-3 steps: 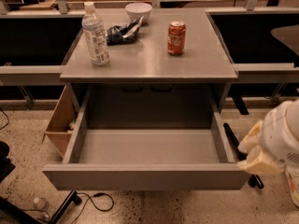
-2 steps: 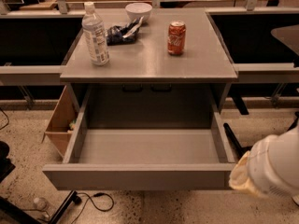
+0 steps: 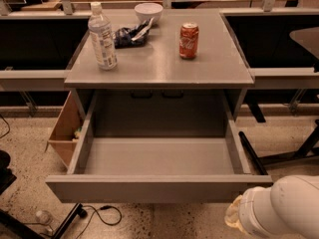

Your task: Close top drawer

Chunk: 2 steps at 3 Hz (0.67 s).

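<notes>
Camera view, as from someone standing before the cabinet and looking down: the top drawer (image 3: 149,189) is pulled far out toward me, its deep grey box bare inside and its plain front panel hanging over the speckled floor (image 3: 164,222). On the cabinet top (image 3: 164,66) stand a water bottle (image 3: 102,36) at the left, a red soda can (image 3: 189,41) right of centre, a white bowl (image 3: 148,12) at the back edge, and a dark crumpled packet (image 3: 128,35) between bottle and bowl. An open cardboard box (image 3: 64,133) leans just beside the cabinet's left side, and a black cable (image 3: 102,213) loops on the floor under the drawer's left corner. Dark slanted legs (image 3: 251,151) of neighbouring furniture stand close to the drawer's right wall. Nothing lies in the drawer's path back into the cabinet. The gripper (image 3: 236,218) sits at the lower right, on the end of the bulky white arm (image 3: 284,208), just under the right end of the drawer front; I cannot tell whether it is open or closed. Compared with a moment ago the arm has sunk lower and edged left, while the drawer is out just as far and the things on top have not shifted.
</notes>
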Each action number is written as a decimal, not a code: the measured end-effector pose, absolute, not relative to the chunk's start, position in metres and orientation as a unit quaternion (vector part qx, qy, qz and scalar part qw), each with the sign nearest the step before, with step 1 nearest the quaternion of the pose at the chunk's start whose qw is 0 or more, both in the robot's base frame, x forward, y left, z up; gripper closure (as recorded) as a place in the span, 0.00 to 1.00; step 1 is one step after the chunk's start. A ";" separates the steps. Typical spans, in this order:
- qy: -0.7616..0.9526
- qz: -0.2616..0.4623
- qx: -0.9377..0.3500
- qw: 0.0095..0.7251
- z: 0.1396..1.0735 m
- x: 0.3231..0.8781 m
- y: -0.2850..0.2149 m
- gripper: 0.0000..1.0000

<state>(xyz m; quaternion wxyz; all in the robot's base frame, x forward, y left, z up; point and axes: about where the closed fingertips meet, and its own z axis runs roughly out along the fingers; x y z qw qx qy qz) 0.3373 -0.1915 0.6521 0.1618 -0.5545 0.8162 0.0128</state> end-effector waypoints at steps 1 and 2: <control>0.803 0.004 -0.562 0.198 0.635 0.368 -0.181 1.00; 0.792 -0.005 -0.567 0.224 0.629 0.396 -0.179 1.00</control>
